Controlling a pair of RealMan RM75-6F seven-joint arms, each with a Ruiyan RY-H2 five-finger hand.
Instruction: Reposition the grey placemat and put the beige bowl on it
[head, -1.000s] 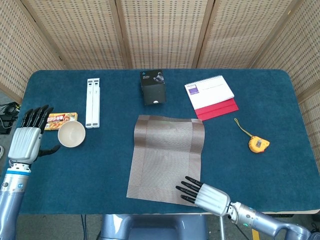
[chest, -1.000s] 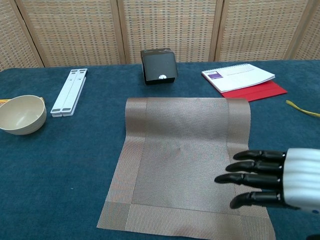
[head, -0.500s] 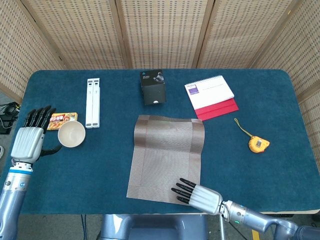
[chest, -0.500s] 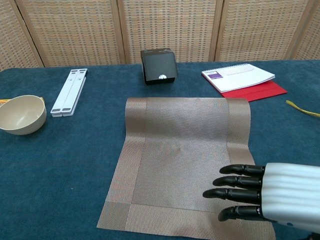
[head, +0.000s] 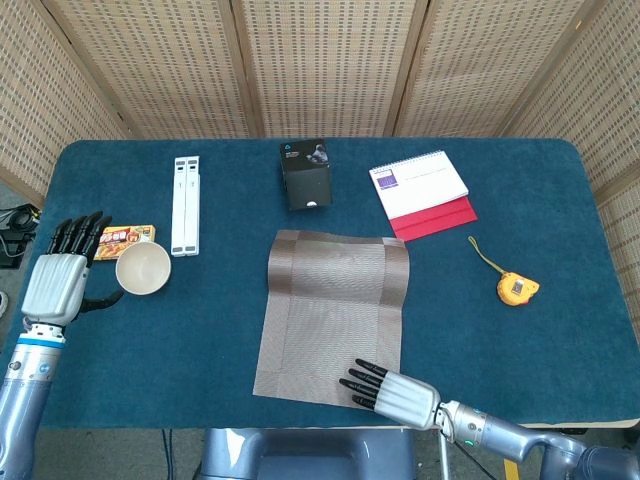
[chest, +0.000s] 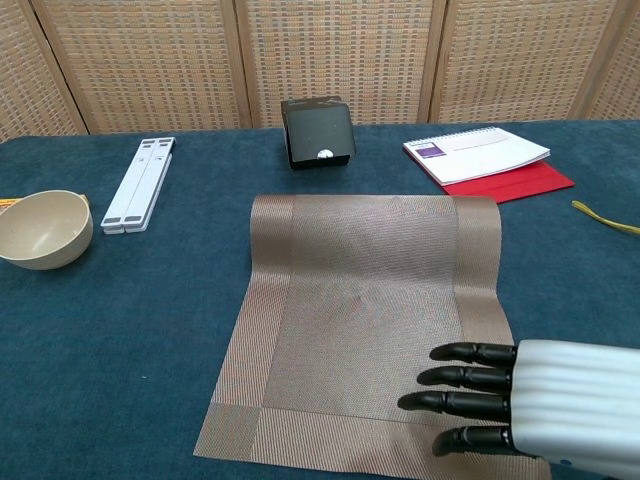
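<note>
The grey placemat (head: 335, 312) (chest: 370, 315) lies, its far end curled up, in the middle of the blue table, its long side running away from me. My right hand (head: 392, 391) (chest: 535, 405) is over the mat's near right corner, fingers straight and spread, pointing left; whether it touches the mat is unclear. The beige bowl (head: 142, 268) (chest: 42, 228) stands upright at the left. My left hand (head: 62, 275) is just left of the bowl, fingers apart, its thumb reaching toward the bowl's near side and holding nothing.
A white folded stand (head: 185, 205), a snack packet (head: 122, 239), a black box (head: 306, 174), a notepad on a red folder (head: 422, 190) and a yellow tape measure (head: 516, 289) lie around the mat. The table's near edge (head: 300, 420) is close to my right hand.
My right hand has slid toward the near edge and slightly left along the mat's near right corner. The left hand has barely shifted beside the bowl. Mat and bowl have not moved.
</note>
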